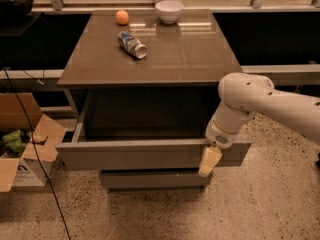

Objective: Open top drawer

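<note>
- Top drawer [140, 155] stands pulled out; its dark well is reachable from above, forward of the cabinet top [200, 59].
- Gripper [210, 160] sits against the drawer front near its right end; the arm [270, 101] bars the right side.
- Box [20, 149] and cable [50, 194] crowd the left corner.
- Can [132, 45], orange [122, 17] and bowl [169, 10] occupy the top's rear half.
- Floor [150, 214] ahead lies open.

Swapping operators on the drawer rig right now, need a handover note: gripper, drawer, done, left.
The gripper sits against the front of the top drawer, near its right end, at the upper edge.
The top drawer is pulled well out of the cabinet; its inside is too dark to read.
Done: the opening, by the look of it.
Left: probably just backing the arm away without nudging the drawer.
</note>
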### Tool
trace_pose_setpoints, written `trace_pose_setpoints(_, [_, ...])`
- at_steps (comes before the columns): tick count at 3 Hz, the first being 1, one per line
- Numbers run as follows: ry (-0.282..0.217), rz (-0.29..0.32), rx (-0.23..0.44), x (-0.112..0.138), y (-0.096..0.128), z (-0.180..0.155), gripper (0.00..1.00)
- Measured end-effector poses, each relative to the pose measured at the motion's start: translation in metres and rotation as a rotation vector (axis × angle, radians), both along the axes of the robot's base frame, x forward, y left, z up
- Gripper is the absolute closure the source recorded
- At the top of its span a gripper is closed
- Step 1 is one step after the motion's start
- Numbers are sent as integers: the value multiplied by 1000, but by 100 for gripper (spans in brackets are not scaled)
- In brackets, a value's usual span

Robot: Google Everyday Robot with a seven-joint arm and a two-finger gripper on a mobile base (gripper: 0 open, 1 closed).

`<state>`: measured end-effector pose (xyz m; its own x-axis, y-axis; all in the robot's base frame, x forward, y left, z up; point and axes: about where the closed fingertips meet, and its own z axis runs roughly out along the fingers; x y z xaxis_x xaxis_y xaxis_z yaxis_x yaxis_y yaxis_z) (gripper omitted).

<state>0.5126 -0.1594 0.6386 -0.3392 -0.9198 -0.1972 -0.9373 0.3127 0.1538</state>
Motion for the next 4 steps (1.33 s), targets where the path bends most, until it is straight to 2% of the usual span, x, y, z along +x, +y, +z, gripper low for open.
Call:
trace_pose_setpoints(1, [0,0,0,0,0,6,50])
trace_pose_setpoints(2, [24,18,-17,-19,-1,5,46])
trace_pose_setpoints(3, [55,0,26,-57,0,11,15])
trace_pose_setpoints(4, [55,0,26,-57,0,11,0])
